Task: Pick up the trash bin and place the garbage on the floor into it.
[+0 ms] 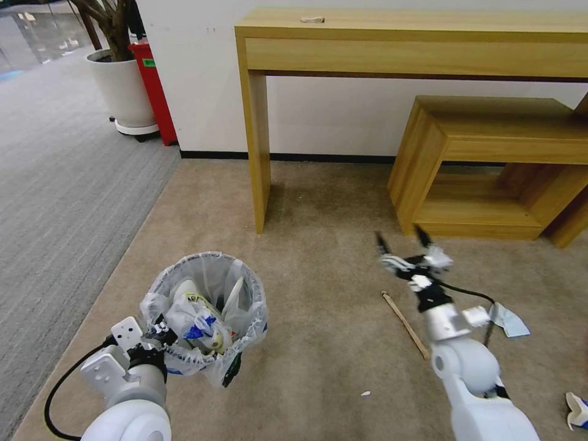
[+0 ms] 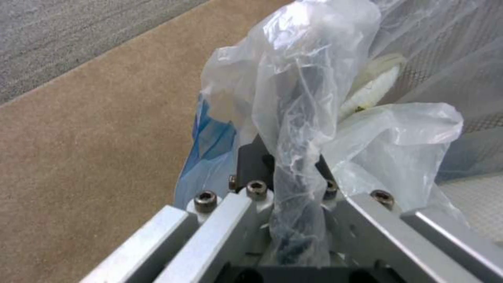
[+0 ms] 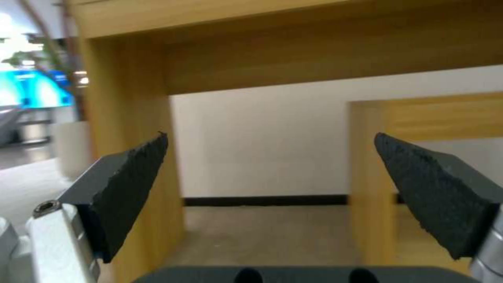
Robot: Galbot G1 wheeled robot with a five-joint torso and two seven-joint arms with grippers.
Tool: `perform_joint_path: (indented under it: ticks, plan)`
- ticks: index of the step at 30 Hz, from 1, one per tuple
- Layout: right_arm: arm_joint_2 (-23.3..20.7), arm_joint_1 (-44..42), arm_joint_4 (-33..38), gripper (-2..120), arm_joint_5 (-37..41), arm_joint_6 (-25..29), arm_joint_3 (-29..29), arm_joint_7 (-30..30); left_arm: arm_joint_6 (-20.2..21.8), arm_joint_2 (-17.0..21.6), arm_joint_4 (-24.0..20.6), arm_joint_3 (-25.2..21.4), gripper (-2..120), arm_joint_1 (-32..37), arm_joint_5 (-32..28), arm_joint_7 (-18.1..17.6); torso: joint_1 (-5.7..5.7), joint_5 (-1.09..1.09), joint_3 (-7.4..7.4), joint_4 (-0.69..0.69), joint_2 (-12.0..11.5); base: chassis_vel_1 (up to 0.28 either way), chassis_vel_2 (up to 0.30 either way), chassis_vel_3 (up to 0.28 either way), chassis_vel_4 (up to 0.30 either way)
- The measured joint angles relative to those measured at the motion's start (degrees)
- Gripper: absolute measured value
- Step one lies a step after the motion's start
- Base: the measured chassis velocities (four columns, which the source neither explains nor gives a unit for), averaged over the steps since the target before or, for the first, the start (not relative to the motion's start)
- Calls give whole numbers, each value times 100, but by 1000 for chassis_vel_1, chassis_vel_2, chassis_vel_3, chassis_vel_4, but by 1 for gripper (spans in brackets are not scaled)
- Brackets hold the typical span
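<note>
**Bin held by left gripper; litter loose on carpet**

- Floor: beige short-pile carpet, meeting grey ribbed carpet toward 9 o'clock.
- Tall wooden table at 12 o'clock; low wooden shelf at 2 o'clock.
- Trash bin: at 7 o'clock, lined with a translucent bag, already holding white and printed litter.
- Left gripper: at the bin's near rim, clenched on the rim and bunched liner.
- Right gripper: at 4 o'clock, raised above the carpet, fingers spread wide and empty.
- Wooden stick: lying on the carpet just beside the right arm.
- Pale blue tissue: at 4 o'clock, on the carpet.
- Blue-white scrap: at 5 o'clock, by the frame edge.
</note>
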Motion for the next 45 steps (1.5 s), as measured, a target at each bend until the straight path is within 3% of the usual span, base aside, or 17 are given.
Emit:
perform_joint_path:
  ticks: [8,22,26,29,33,35,36,45]
  plan:
    - [10,-332,18,100,29,190,371,118,-36,42,-51,-76,0,65,-7,16,0,-1,0,0,0,0,0,0,0]
    - [-66,-436,240,100,-171,-426,319,183,-39,27,-263,-74,0,235,-10,23,0,-2,0,1,0,0,0,0,0]
    - [-290,-353,173,100,-171,-1222,-47,315,-54,4,-296,-55,0,275,12,27,0,-1,0,0,0,0,0,0,0]
    - [-336,-296,121,100,-189,-1488,-135,357,-57,4,-296,-52,0,282,25,27,0,-2,0,0,0,0,0,0,0]
    - [-563,-28,-108,100,-301,-3001,-624,390,-74,2,-313,-67,0,323,58,28,0,-1,0,0,0,0,0,0,0]
    - [-599,10,-131,100,-341,-3234,-693,377,-74,1,-313,-73,0,324,59,28,0,-1,0,0,0,0,0,0,0]
    - [-678,117,-198,100,-483,-3760,-834,292,-74,1,-314,-83,0,325,60,29,0,-1,0,1,0,0,0,0,0]
    - [-722,794,-913,100,-1105,-4983,-1263,-98,-74,-1,-268,-75,0,323,60,30,0,-1,0,1,0,0,0,0,0]
